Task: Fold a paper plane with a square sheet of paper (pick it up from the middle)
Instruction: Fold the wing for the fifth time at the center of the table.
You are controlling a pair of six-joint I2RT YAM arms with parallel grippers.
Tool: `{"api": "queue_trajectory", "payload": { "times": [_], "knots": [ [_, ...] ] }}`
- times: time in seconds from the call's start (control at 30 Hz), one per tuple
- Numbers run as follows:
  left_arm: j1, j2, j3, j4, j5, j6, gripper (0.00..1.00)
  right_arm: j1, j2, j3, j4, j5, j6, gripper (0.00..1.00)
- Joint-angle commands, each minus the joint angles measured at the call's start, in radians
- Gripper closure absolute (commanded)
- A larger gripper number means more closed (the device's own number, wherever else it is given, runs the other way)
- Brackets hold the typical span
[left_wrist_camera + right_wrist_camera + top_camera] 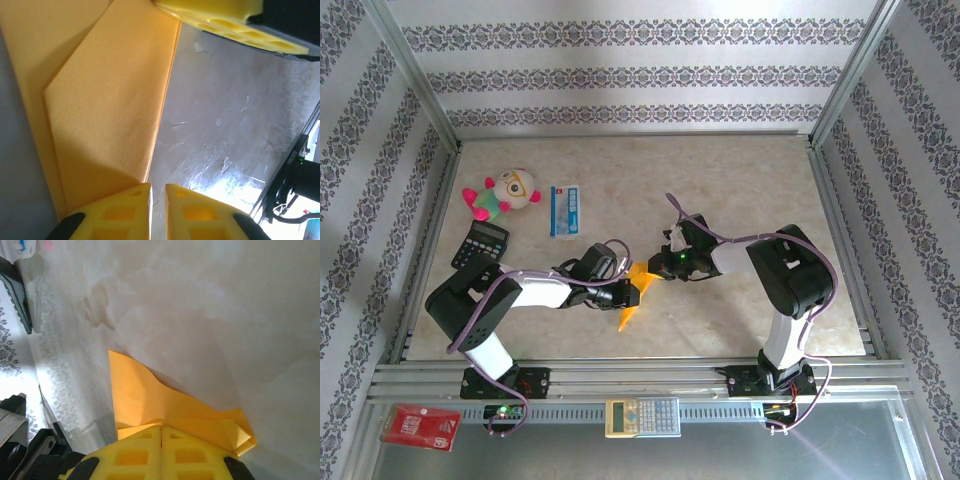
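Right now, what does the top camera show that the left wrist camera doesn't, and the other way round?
The top camera adds the plush toy, the blue-and-white packet and the black calculator at the table's far left. The left wrist camera adds a close look at the stacked fold edges on the orange paper, and the left claw with its fingertips slightly apart. Both share the orange paper, the table and the right claw at the paper's end.
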Motion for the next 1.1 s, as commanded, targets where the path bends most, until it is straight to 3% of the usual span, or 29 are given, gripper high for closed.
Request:
{"api": "queue_trajectory", "payload": {
  "times": [0.0, 0.17, 0.47, 0.87, 1.07],
  "knots": [
    [-0.014, -0.019, -0.023, -0.002, -0.001, -0.043, 0.8, 0.014, 0.061, -0.008, -0.192, 0.205, -0.065, 1.0],
    [-0.014, -0.038, -0.016, 0.019, 0.007, -0.069, 0.78, 0.035, 0.044, -0.008, -0.241, 0.274, -0.092, 1.0],
    [-0.023, -0.011, -0.048, -0.063, 0.022, -0.037, 0.91, 0.032, 0.062, 0.003, -0.25, 0.304, -0.088, 1.0],
    [-0.029, -0.125, -0.144, -0.113, 0.056, -0.032, 0.89, 0.03, 0.071, 0.018, -0.291, 0.322, -0.088, 1.0],
    [-0.031, -0.194, -0.158, -0.255, 0.07, 0.04, 0.87, 0.029, 0.076, 0.031, -0.306, 0.325, -0.099, 1.0]
  ]
}}
